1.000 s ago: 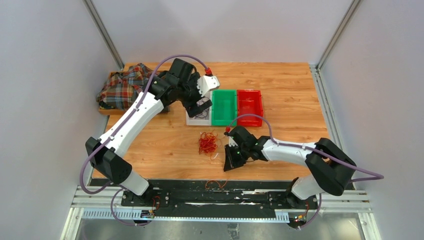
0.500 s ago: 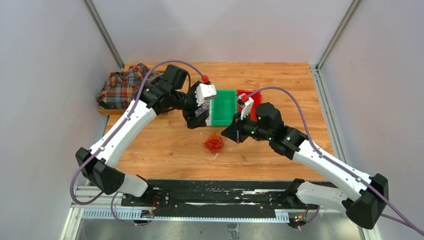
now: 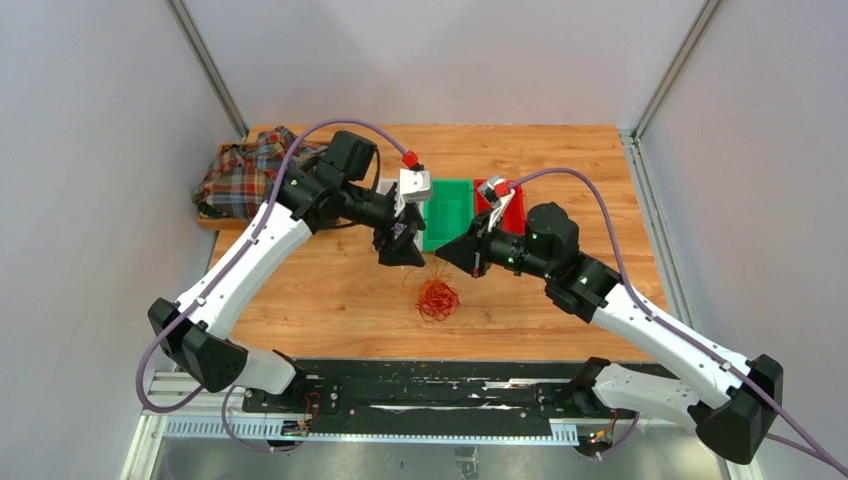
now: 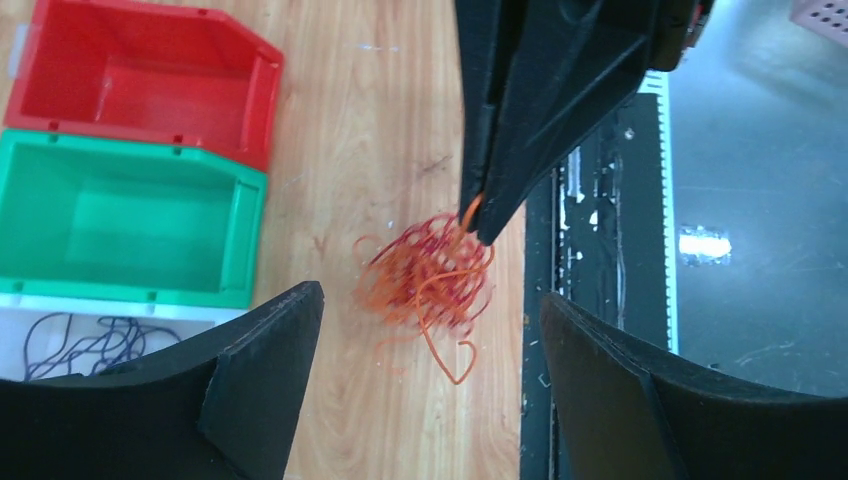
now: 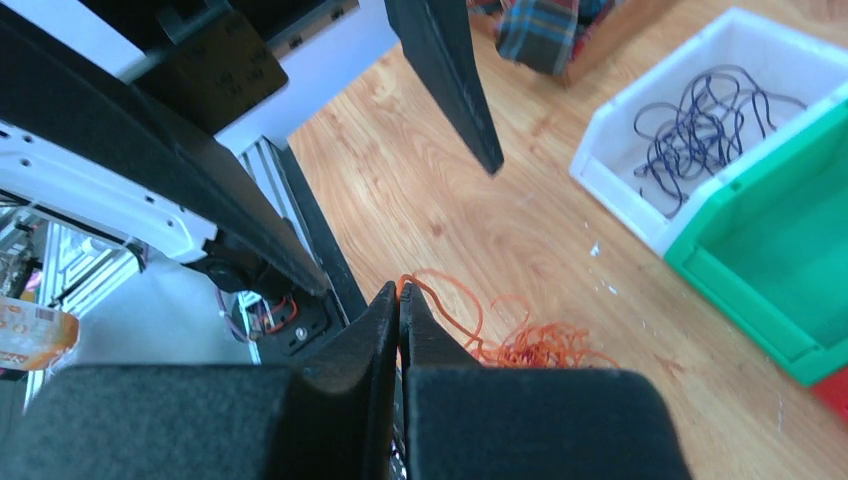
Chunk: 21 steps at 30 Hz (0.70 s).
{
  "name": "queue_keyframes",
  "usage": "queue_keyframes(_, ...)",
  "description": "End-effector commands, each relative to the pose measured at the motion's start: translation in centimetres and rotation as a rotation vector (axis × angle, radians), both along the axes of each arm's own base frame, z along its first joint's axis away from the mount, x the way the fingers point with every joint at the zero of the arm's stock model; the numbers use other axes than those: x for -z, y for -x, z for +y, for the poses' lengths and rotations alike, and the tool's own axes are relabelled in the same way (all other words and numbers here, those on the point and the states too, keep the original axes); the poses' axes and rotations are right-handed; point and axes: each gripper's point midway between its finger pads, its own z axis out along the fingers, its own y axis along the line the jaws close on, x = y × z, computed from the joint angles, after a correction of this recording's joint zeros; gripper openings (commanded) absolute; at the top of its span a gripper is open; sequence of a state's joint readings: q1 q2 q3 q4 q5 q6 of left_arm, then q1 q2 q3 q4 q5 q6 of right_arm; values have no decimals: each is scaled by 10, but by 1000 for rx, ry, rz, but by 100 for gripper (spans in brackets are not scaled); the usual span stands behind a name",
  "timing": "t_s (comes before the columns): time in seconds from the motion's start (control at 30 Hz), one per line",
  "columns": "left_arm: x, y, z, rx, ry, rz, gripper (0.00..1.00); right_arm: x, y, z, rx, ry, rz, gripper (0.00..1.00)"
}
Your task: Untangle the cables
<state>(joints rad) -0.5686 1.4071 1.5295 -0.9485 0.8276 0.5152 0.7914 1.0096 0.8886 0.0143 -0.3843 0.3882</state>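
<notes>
Pulling step: right gripper pinching orange strand of cables, left gripper spread wide above. Next, probably: left takes the strand, right lets go.

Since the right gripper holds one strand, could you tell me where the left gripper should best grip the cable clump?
Probably the raised orange strand, by the right gripper's fingertips: it shows between the fingers of the open left gripper, and the right gripper pinches it, so the left can take it over.

Overhead and two close wrist views share cables.
</notes>
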Motion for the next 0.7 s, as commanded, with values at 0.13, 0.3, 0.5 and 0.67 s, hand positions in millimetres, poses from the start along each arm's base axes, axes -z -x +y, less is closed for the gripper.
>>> queue_keyframes(0.13,-23,11,-11,-23,96,-32,78,-61,3,6,-26,-217,-83,0)
queue_keyframes(0.3,-20,-1,-9,-114,113,-64,68,-73,6,10,-50,-269,-81,1)
queue_keyframes(0.5,-16,9,-13,-107,143,3,63,-81,8,15,-73,-319,-63,1)
queue_keyframes(0.67,-27,19,-22,-97,221,76,63,-88,11,17,-93,-362,-51,1)
